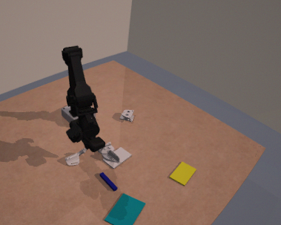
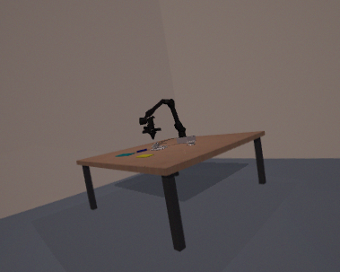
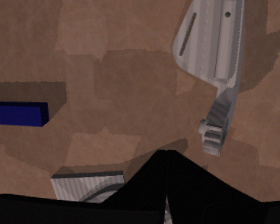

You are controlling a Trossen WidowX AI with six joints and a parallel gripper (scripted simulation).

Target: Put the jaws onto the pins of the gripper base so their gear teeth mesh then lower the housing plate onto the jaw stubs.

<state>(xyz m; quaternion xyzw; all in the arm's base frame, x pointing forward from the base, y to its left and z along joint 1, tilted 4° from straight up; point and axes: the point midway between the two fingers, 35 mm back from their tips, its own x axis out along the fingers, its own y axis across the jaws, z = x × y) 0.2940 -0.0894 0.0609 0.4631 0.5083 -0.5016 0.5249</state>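
Black closed claw [image 1: 87,149] [image 2: 152,137] [image 3: 165,158], nothing gripped, partly hiding a pale ribbed plate [image 3: 90,186] in the wrist view.

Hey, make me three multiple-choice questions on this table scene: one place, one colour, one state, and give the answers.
1. Where is the yellow sheet?
A) Under the blue bar
B) Apart from the teal sheet
C) On top of the teal sheet

2. What colour is the bar?
A) Dark blue
B) Red
C) Orange

3. How is the gripper?
A) Wide open
B) Shut on the bar
C) Shut on nothing

1: B, bare tabletop separates the sheets in the top view.
2: A, its blue faces show in the wrist view.
3: C, the fingertips meet with nothing between them.
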